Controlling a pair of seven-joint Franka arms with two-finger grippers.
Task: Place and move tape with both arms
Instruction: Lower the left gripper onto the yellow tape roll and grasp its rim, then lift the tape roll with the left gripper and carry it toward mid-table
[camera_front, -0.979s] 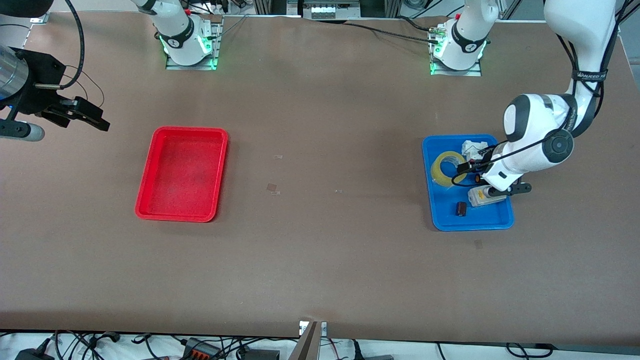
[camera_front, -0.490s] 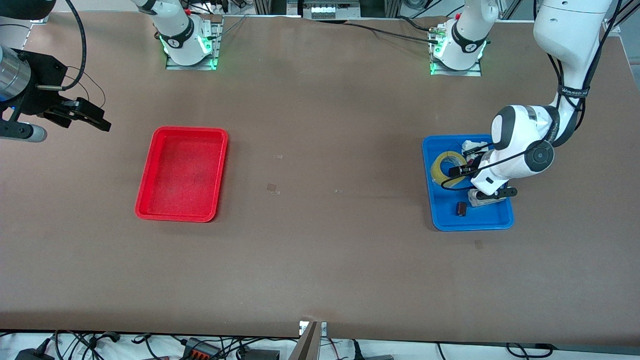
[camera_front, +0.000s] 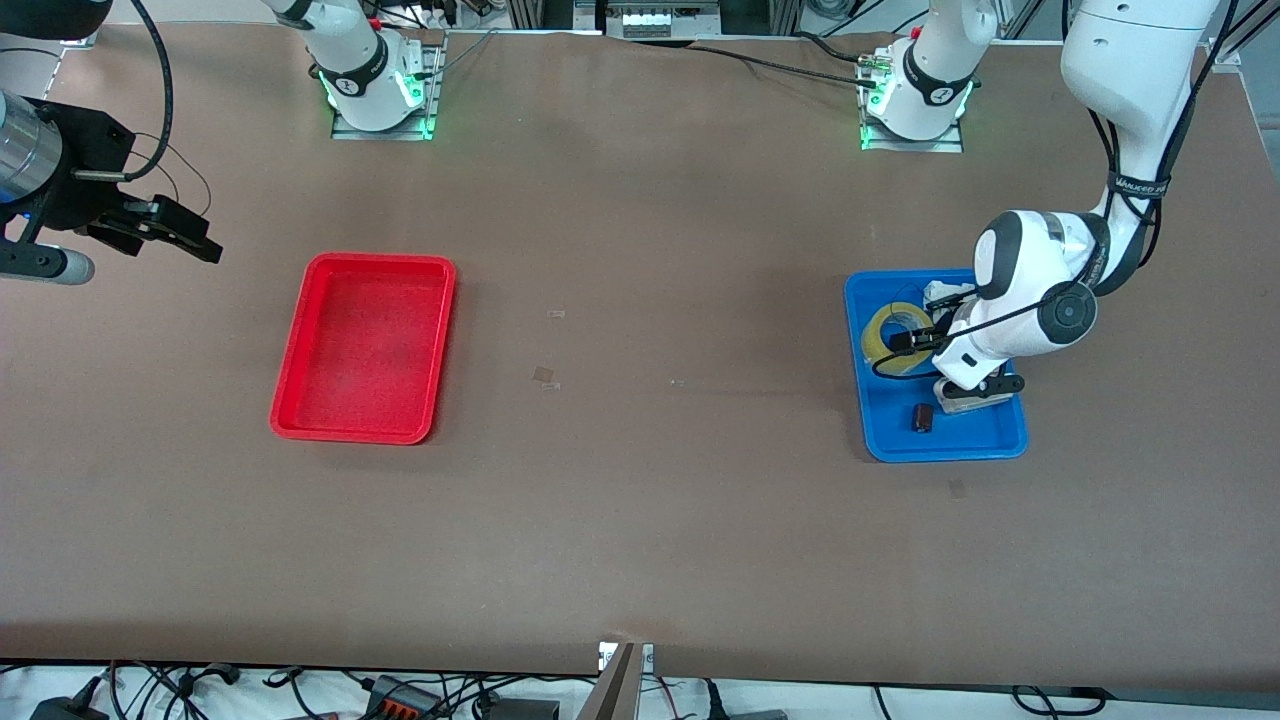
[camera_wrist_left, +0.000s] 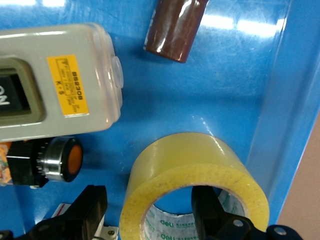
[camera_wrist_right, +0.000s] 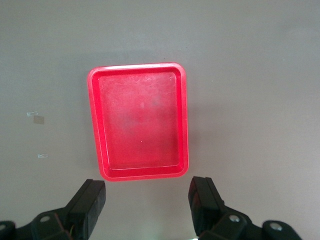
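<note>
At right of the front frame, left gripper (camera_wrist_left: 150, 220) fingers (camera_wrist_left: 86, 210) straddle, open, the stiff, light translucent yellow tape roll's (camera_wrist_left: 194, 176) wall; right gripper (camera_wrist_right: 145, 207) waits open.

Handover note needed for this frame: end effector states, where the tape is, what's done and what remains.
Left end effector: open, low in the blue tray, one finger inside the tape's hole, the other outside its wall; not closed yet.
Right end effector: open, waiting above the table near the red tray, toward the right arm's end.
Tape: lying in the blue tray beside the grey switch box.
Done: left arm positioned for the grasp.
Left: grasp, lift, move the tape.
</note>
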